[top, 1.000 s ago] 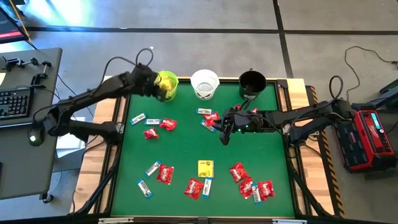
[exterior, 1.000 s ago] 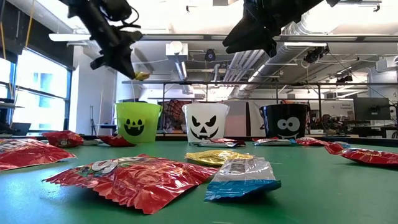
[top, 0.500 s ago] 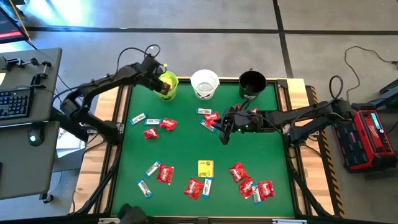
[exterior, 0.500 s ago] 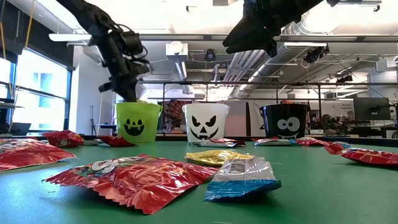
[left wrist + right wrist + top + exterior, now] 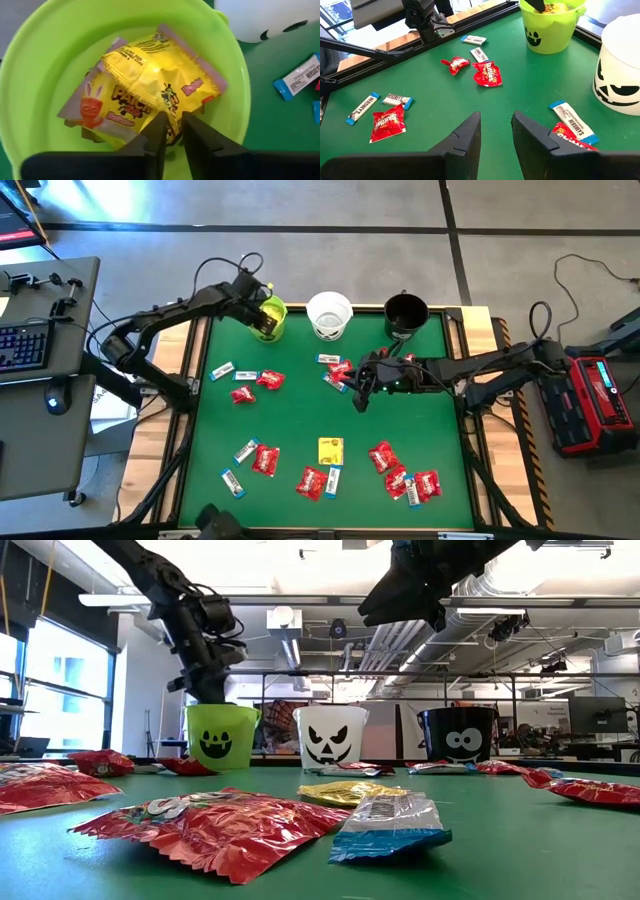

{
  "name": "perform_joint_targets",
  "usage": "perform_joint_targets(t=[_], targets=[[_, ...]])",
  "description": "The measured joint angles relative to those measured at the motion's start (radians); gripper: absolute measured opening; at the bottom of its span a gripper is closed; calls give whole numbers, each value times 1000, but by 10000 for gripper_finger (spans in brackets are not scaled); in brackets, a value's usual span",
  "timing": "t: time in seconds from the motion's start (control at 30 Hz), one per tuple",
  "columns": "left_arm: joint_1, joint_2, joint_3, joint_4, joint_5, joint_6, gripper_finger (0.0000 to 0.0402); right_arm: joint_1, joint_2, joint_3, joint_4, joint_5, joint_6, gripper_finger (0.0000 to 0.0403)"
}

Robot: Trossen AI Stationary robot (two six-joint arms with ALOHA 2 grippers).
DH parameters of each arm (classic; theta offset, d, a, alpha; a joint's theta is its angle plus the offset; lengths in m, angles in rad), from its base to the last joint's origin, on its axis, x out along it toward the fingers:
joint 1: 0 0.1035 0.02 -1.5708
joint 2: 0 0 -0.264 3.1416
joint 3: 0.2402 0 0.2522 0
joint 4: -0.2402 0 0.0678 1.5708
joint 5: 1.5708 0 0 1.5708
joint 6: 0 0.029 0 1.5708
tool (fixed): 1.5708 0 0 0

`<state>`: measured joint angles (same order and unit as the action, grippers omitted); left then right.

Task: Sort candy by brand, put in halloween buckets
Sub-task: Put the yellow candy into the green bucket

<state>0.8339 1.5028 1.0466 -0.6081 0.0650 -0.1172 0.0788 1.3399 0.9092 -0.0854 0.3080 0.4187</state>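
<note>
green bucket (image 5: 30, 75): smooth plastic | yellow packets (image 5: 150, 80): glossy, crinkled | table (image 5: 300, 415): matt green

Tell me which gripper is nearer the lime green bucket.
Left. The left gripper hangs right over the lime green bucket, its fingers inside above the yellow packets. The right gripper hovers mid-table, well away from it.

A lab or workshop: exposed silver ceiling ducts (image 5: 330, 635), bare grey concrete floor (image 5: 330, 205), black computer keyboard (image 5: 22, 345) beside the green-topped table (image 5: 300, 415).

Two dark jointed arms w/ looping black cables — matte, angular fingers.
</note>
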Motion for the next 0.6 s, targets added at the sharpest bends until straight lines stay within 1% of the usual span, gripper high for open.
perform_joint_targets(t=[0.13,0.3,0.4,0.6], targets=[[-18,-13,0,2,-6,-9,98,0,0,0,0,0,0,99],[-58,-77,0,12,-70,7,135,17,0,0,0,4,-34,99],[-93,-139,-10,49,-78,15,145,41,0,0,-1,-2,-52,99],[-194,-297,-101,160,-77,-17,147,100,3,0,-1,-5,-11,99]])
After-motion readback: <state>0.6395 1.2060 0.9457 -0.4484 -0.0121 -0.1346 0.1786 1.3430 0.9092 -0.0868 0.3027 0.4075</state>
